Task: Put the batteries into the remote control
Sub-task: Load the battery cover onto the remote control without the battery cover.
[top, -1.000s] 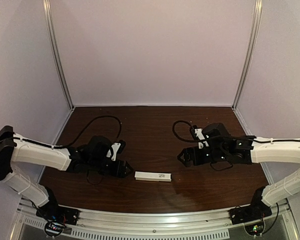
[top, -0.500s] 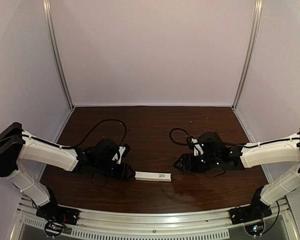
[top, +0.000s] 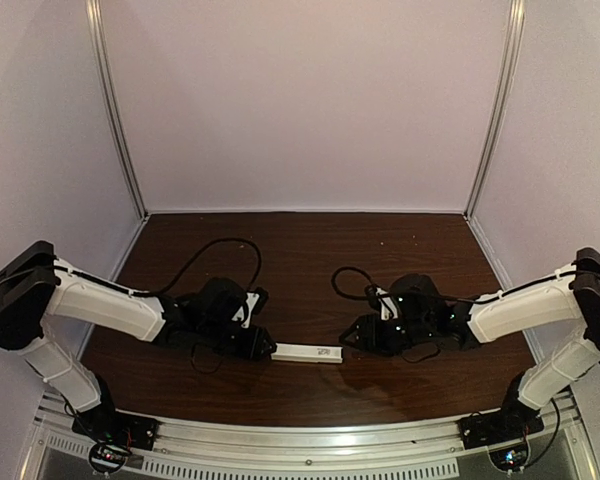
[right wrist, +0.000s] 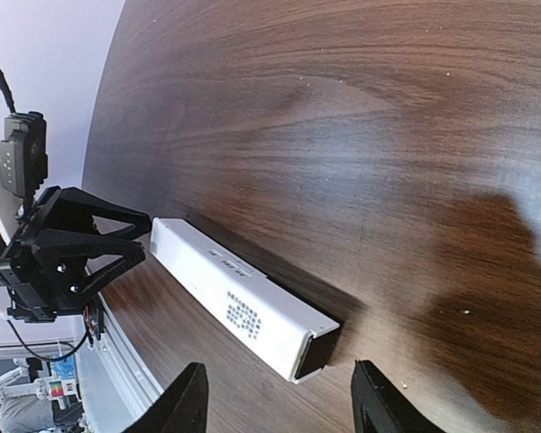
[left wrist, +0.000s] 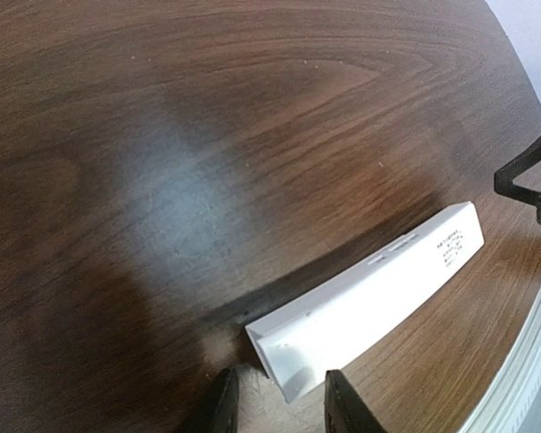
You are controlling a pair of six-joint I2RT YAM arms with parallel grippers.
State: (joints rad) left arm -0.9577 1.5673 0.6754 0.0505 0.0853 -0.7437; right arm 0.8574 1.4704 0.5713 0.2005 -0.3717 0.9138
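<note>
The remote control (top: 307, 352) is a slim white bar lying flat on the dark wooden table (top: 310, 250), near its front middle. My left gripper (top: 266, 347) is at the bar's left end. In the left wrist view its fingertips stand open just short of the remote control (left wrist: 370, 298), one on each side of that end, with gaps showing. My right gripper (top: 347, 339) faces the bar's right end. In the right wrist view it is about half open, a little short of the dark open end of the remote control (right wrist: 243, 307). The batteries are out of view.
Black cables loop on the table behind each wrist (top: 215, 245) (top: 348, 275). An aluminium rail (top: 300, 440) runs along the near edge, close in front of the remote. Pale walls close in the back and sides.
Both arms have moved inward toward the remote's two ends. Both pairs of jaws have narrowed. The remote has not moved.
</note>
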